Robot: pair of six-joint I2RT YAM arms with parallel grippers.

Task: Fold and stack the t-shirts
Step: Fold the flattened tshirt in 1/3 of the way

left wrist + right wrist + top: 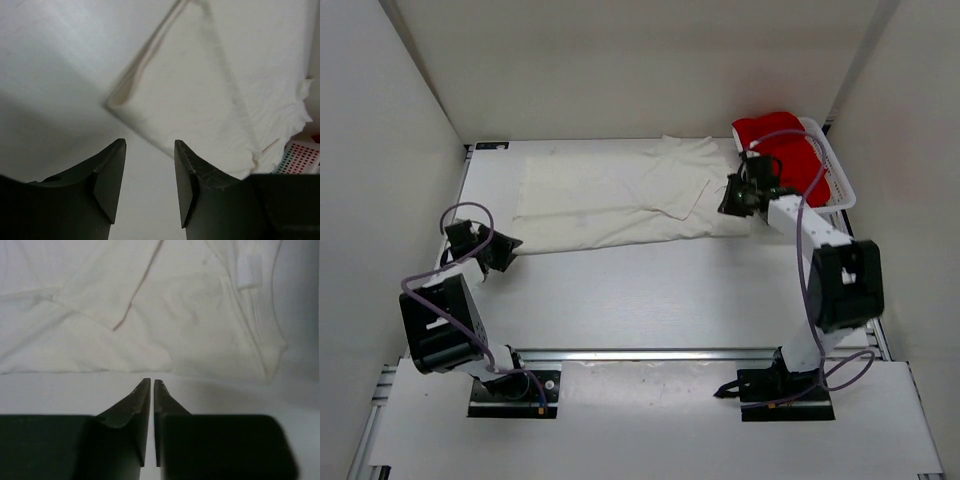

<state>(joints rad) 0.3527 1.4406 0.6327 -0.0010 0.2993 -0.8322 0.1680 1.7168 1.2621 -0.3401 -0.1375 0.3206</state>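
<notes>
A cream-white t-shirt lies spread flat across the back of the table, one sleeve folded over its body. A red t-shirt is bunched in the basket at the back right. My left gripper hovers just off the cream shirt's near-left corner. In the left wrist view this gripper is open, with only bare table between the fingers. My right gripper is at the shirt's right end. In the right wrist view it is shut and empty, just short of the shirt's hem.
A white plastic mesh basket stands in the back right corner, and its mesh shows in the left wrist view. White walls enclose the table on three sides. Bare white tabletop stretches between the shirt and the arm bases.
</notes>
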